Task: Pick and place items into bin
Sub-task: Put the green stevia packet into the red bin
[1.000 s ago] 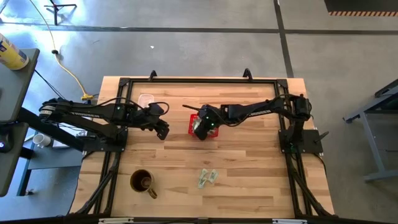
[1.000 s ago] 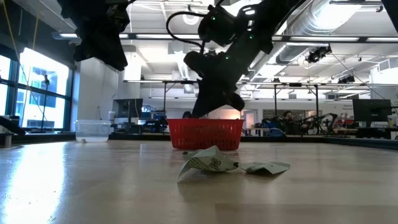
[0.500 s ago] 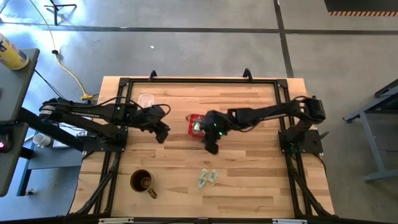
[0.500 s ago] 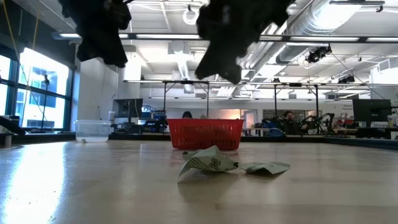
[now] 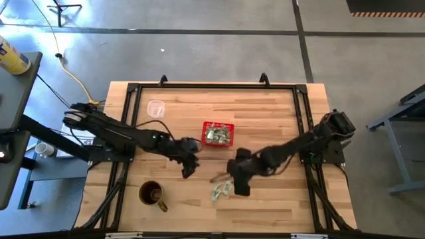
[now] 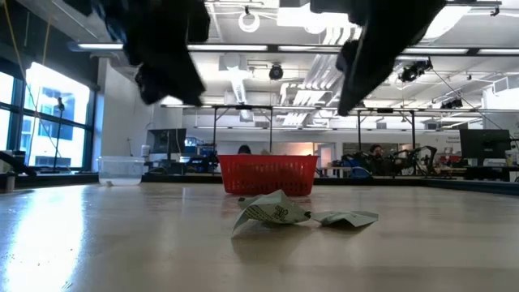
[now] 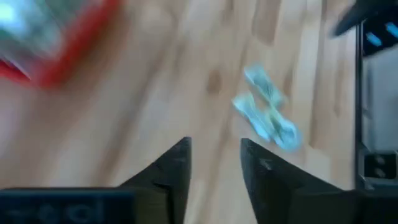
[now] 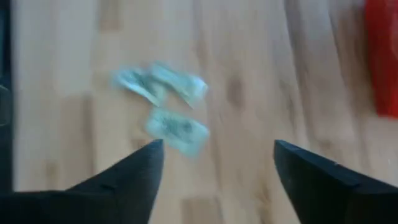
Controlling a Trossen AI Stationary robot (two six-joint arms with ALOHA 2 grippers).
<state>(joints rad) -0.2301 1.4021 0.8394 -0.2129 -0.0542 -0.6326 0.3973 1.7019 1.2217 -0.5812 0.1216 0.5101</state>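
Note:
The red basket (image 5: 218, 133) stands mid-table with several pale green-and-white packets (image 5: 216, 135) inside it. A small cluster of loose packets (image 5: 221, 190) lies flat on the wood nearer the front edge, also seen in the low view (image 6: 272, 212). My right gripper (image 5: 240, 184) hovers open just right of that cluster, and its wrist view shows the packets (image 8: 177, 130) ahead of its spread fingers. My left gripper (image 5: 188, 166) is open, left of and a little beyond the cluster, with the packets (image 7: 267, 115) ahead of it. Neither gripper holds anything.
A brown mug (image 5: 151, 194) stands near the front left. A clear plastic cup (image 5: 156, 107) sits at the far left, seen low as a clear cup (image 6: 120, 169). Black frame rails (image 5: 119, 179) run along the table's sides. Bare wood lies between basket and packets.
My right gripper has left the spot over the red basket and swung toward the near edge, ending beside the loose packets. My left gripper has moved right and toward the near edge, closing in on the same cluster. The packets on the table have stayed put.

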